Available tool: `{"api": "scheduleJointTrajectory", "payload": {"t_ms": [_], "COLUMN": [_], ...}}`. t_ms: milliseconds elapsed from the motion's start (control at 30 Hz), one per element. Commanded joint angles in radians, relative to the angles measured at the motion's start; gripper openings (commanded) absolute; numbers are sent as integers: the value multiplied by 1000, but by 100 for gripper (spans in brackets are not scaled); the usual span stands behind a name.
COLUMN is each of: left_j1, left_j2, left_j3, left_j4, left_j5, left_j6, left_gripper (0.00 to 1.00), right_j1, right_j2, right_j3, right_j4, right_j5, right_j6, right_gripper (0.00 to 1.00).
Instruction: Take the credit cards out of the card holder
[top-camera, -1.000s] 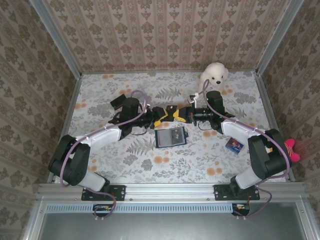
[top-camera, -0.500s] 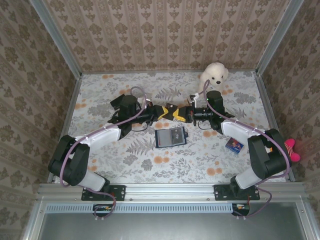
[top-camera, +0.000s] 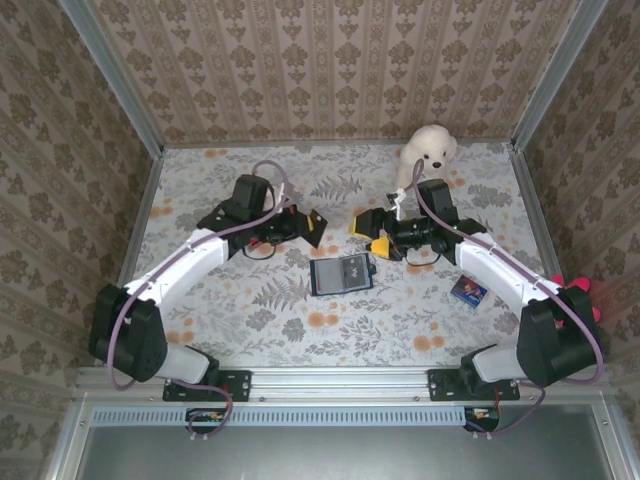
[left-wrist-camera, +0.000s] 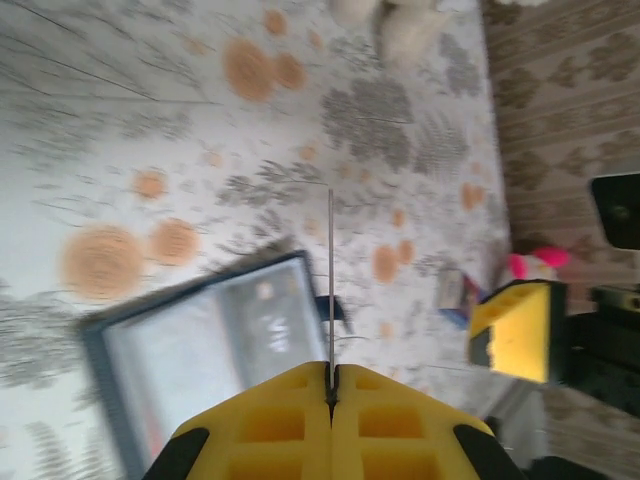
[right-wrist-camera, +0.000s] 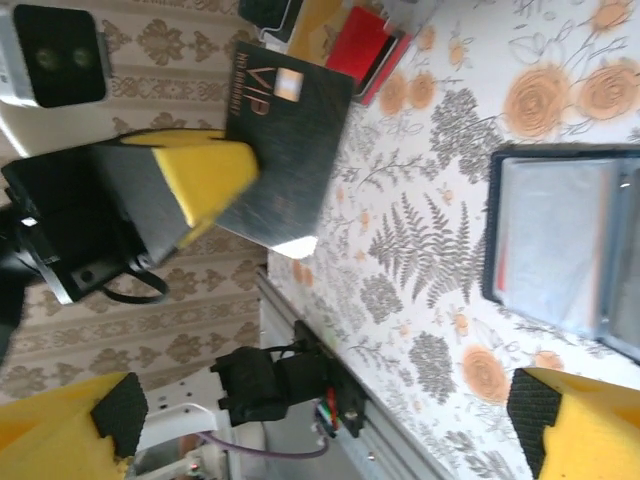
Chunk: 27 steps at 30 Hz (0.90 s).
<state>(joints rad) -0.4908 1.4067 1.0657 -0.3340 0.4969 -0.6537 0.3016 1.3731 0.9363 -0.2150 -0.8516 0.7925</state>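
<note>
Left gripper (left-wrist-camera: 330, 388) pinches black card (right-wrist-camera: 287, 150) near card holder (top-camera: 342, 272).

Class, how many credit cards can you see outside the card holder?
3. The black card is pinched in the left gripper; the red card and yellow-orange card lie together beyond it. More may hide in the card holder.

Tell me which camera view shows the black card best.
The right wrist view: the black card faces the lens, its VIP print legible. The left wrist view shows it edge-on, a thin line rising from the left gripper. The top external view gives a small dark shape at that gripper.
</note>
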Motion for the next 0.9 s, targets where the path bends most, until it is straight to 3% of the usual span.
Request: {"api": "scheduleJointTrajectory", "payload": {"t_ms": [0,100,167,300,400,533,667,867], "left_j1": [28,77,113,269,384,485,556,579], "left_j2": [-10,-2,0,32,39,24,37,107], "left_j3": [91,158,194,260,254,226,237,299], "left_j4": [-300,-383,-406,-426,-388,-315,-291,-362], "left_j5": [-145,-217,-207,-82,79,136,140,104], "left_j6": [313,448,522,632,773,930,1074,1306], "left_gripper": [0,0,0,0,0,0,0,0], "right_j1": [-20,-33,-50,-83,-98,-104,-109,-109], "right_j2": [-23,-33,-34,-14,3,4,4,4], "right_j3": [-15,-25,-33,-45,-53,-65,-64,-56], "right_j4": [-89,-105,-110,-105,-95,-80,-82,-81], "right_j5": [68,92,102,96,93,90,89,90], "right_j6": [-66,-91,-95,-93,-93,-93,-98,-101], "right_gripper": [100,100,100,100,100,100,100,100]}}
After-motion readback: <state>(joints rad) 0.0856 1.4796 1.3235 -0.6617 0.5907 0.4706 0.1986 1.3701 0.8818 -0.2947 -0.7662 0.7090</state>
